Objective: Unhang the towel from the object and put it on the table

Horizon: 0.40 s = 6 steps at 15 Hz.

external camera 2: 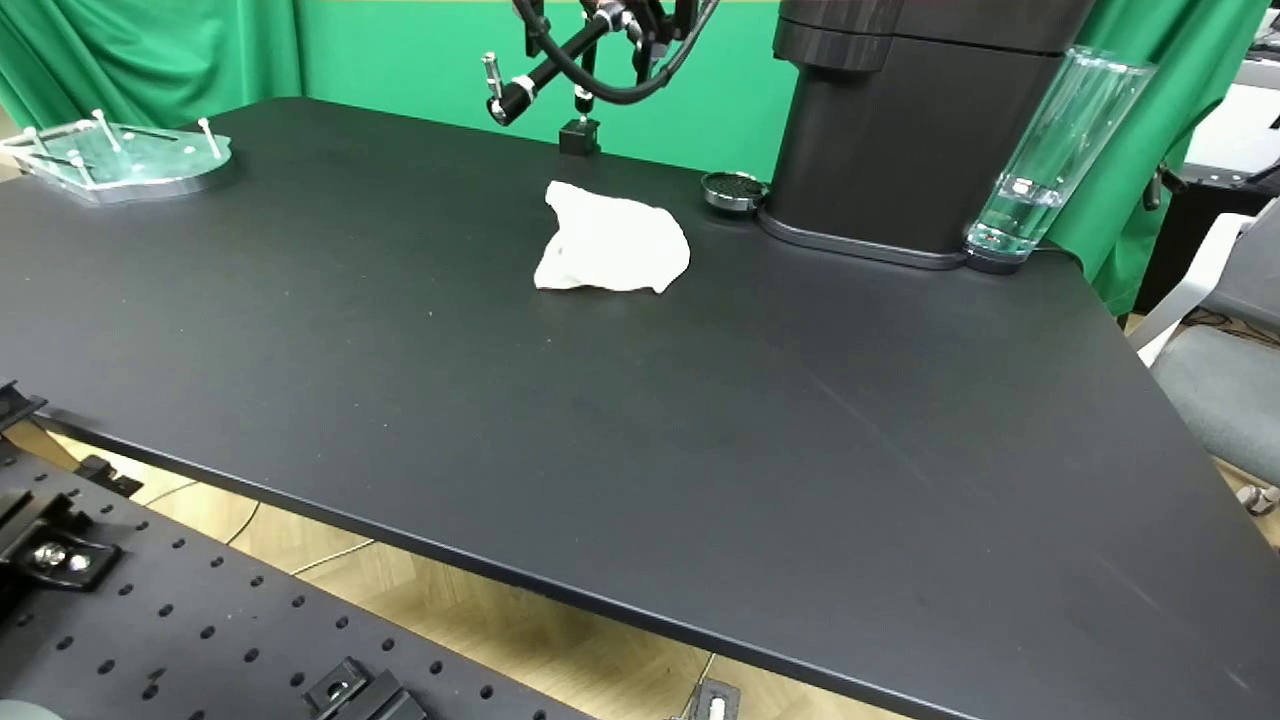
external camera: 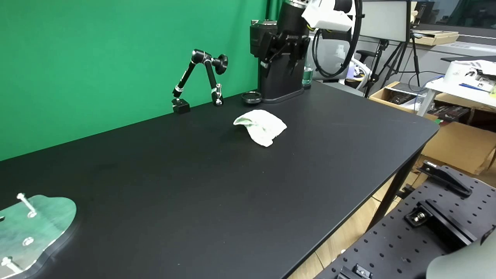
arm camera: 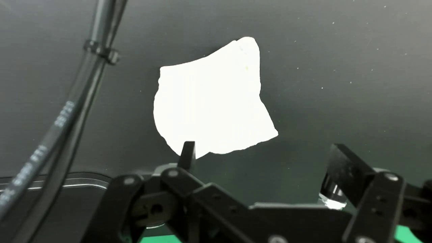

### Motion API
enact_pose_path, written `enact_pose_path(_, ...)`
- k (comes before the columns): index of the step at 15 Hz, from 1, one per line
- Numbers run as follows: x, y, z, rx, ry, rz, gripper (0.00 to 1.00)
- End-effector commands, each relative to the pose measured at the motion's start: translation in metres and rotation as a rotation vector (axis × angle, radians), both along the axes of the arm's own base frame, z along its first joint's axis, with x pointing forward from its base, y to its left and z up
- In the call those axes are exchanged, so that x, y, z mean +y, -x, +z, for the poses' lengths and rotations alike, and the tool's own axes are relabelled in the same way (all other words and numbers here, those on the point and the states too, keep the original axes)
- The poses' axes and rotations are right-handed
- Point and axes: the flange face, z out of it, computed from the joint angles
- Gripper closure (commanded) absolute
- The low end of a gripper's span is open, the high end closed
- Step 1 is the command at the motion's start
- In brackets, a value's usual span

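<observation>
The white towel (external camera: pixel 263 126) lies loosely crumpled on the black table (external camera: pixel 174 193), with one edge raised in a fold. In an exterior view the same towel (external camera 2: pixel 615 240) rests apart from everything else. The object, a thin black jointed stand (external camera: pixel 199 57), stands by the back edge with nothing draped over it. My gripper (external camera: pixel 278 68) hangs above the table, higher than the towel and in front of the black machine. In the wrist view the gripper (arm camera: pixel 263 145) is open, its fingers wide apart with no cloth between them; the towel (arm camera: pixel 212 98) appears below, overlapped by the left fingertip.
A black machine (external camera 2: pixel 920 150) with a clear water tank (external camera 2: pixel 1060 150) stands at the back, a small round metal dish (external camera: pixel 251 97) at its foot. A green translucent plate (external camera: pixel 54 211) with white pegs lies at the table's far end. Cables (arm camera: pixel 74 101) run alongside the gripper.
</observation>
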Motion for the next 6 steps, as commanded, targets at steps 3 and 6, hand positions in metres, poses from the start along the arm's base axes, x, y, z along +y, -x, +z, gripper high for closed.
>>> enact_pose_path(3, 0.023, -0.001, 0.014, 0.063, 0.043, 0.035, 0.0)
enact_pose_path(6, 0.043, 0.0, 0.011, 0.137, -0.11, 0.142, 0.0)
